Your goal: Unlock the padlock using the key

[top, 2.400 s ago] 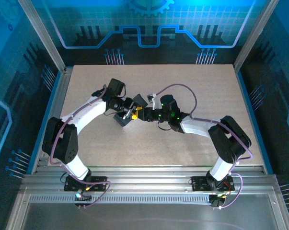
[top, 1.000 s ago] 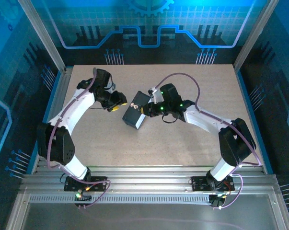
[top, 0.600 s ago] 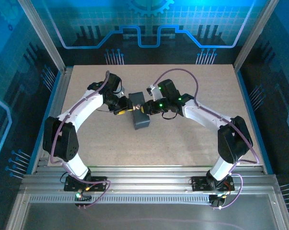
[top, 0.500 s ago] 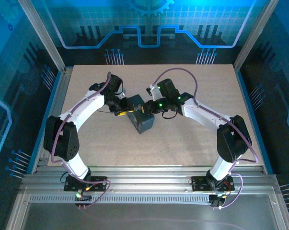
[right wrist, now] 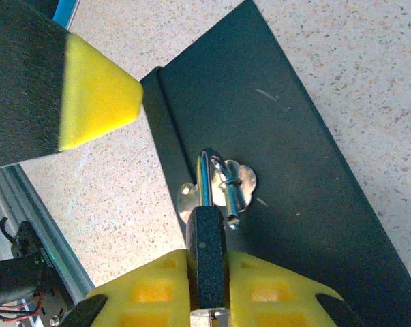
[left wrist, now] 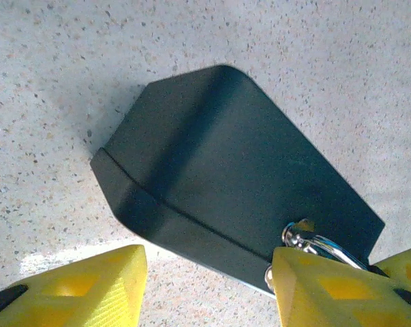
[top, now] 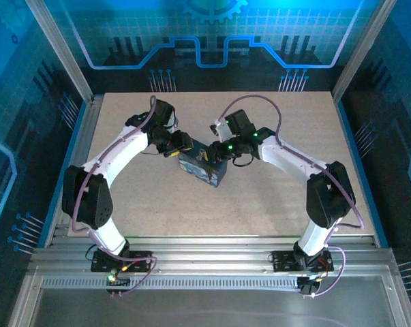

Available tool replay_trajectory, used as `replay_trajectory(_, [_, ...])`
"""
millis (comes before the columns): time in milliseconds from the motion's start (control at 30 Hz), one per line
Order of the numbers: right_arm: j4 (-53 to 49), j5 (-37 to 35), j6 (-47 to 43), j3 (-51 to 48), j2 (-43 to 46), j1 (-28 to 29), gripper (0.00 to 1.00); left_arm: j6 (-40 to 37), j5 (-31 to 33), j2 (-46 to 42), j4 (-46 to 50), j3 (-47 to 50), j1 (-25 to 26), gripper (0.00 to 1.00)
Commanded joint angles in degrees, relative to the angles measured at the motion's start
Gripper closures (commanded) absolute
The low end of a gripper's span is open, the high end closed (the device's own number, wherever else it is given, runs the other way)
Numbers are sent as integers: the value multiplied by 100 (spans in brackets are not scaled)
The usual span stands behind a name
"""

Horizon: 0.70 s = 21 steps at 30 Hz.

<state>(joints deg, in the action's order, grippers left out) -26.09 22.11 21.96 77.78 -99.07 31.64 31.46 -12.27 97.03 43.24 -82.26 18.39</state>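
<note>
My right gripper (right wrist: pixel 208 257) is shut on the padlock (right wrist: pixel 208 228), whose narrow body looks dark edge-on between the yellow fingers. The lock's silver loop (right wrist: pixel 205 176) passes through a small metal hasp (right wrist: pixel 240 180) on the dark box (right wrist: pixel 287 170). From above, the box (top: pixel 206 172) lies mid-table with my right gripper (top: pixel 215 156) at its top edge. My left gripper (left wrist: pixel 208 264) stands open at the box's near edge (left wrist: pixel 191 225), its right finger (left wrist: pixel 321 286) beside the silver loop (left wrist: pixel 315 241). From above, the left gripper (top: pixel 180 144) is at the box's left end. I cannot make out a key.
The speckled tabletop (top: pixel 273 204) spreads around the box. A left finger pad (right wrist: pixel 96 92) hangs near the box's corner in the right wrist view. Aluminium rails (top: pixel 205 262) run along the near edge, and blue panels wall the sides and back.
The box has turned, and my right gripper has closed on the lock. My left gripper shifted slightly at the box's left end.
</note>
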Motion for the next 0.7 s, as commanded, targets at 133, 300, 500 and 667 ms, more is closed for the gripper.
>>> replay_trajectory(133, [-301, 396, -38, 304, -235, -242, 75, 148, 725, 176, -86, -157, -5, 48])
replay_trajectory(300, [-478, 271, -272, 322, -179, -237, 69, 176, 856, 294, -92, -180, -29, 47])
replay_trajectory(500, [-856, -179, -723, 438, -23, -228, 66, 176, 857, 351, -88, -211, -52, 47])
replay_trajectory(667, [-990, -567, -1114, 551, 214, -138, 63, 103, 849, 269, -6, -294, -47, 47])
